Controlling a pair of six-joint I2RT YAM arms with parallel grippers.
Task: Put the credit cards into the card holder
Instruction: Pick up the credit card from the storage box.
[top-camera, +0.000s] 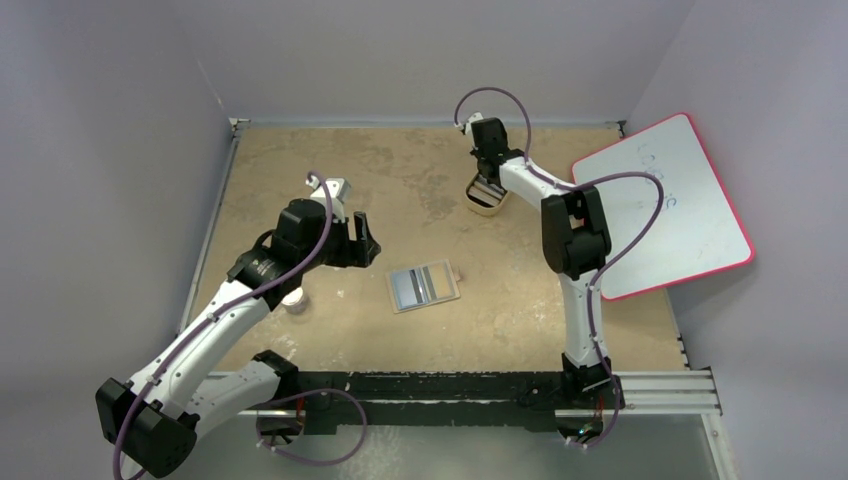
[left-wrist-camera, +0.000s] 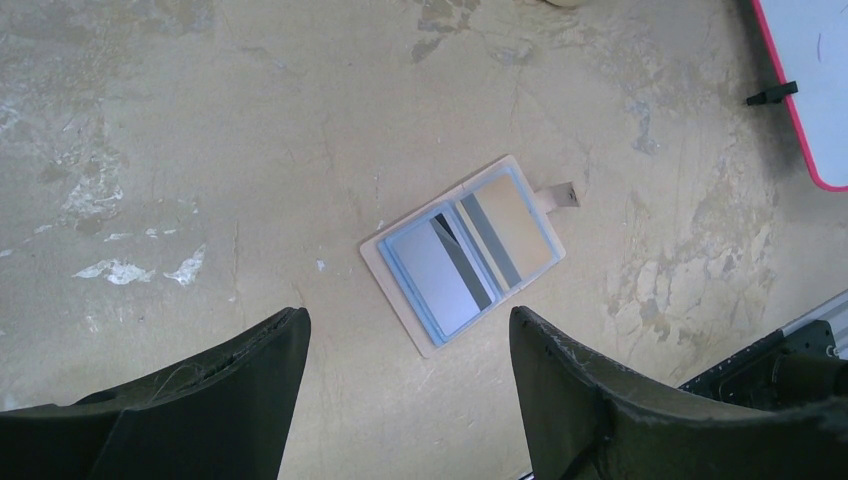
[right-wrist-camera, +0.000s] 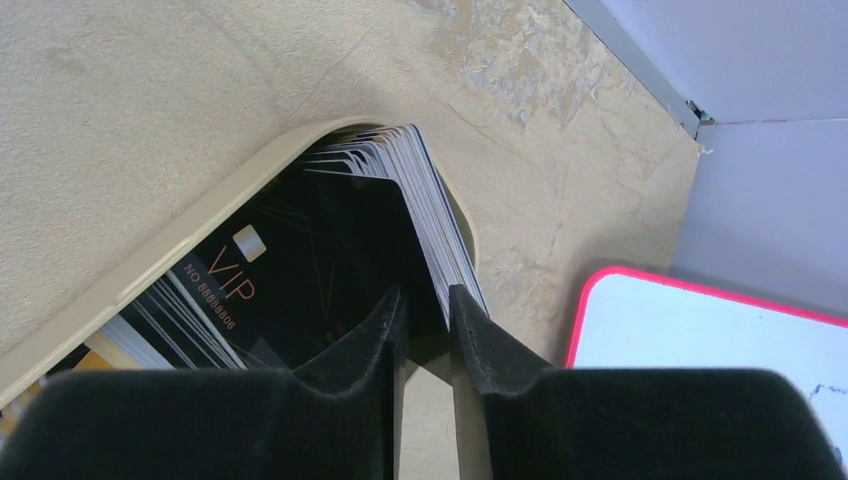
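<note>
Right pincer (right-wrist-camera: 427, 300) of mine is down inside the tan oval tray (right-wrist-camera: 150, 260) at the far side of the table (top-camera: 400, 170), near the red-edged whiteboard (top-camera: 665, 205). Its two fingers (right-wrist-camera: 370, 340) stand close together with only a slim slot between them. The near end of the fanned stack of credit cards (right-wrist-camera: 425, 190) runs down into that slot. Whether the pads truly pinch a card or merely straddle it, I cannot tell, because the contact is hidden behind my own fingers. The stack stands on edge and leans against the tray's curved rim, with its pale edges showing. A black VIP card (right-wrist-camera: 250, 290) leans at the front of the stack, its printed face showing.

Over the middle of the table my left pincer (left-wrist-camera: 407, 318) hangs with its jaws spread wide and empty. Just beyond its fingertips lies the card holder (left-wrist-camera: 462, 252), opened flat on the tabletop. Its little snap tab (left-wrist-camera: 560, 197) sticks out from the far-right edge. A pale blue-grey card and a tan one sit in it, one in each panel, each crossed by a dark stripe. The holder lies near the table's centre, well apart from the tray and from my right pincer.
</note>
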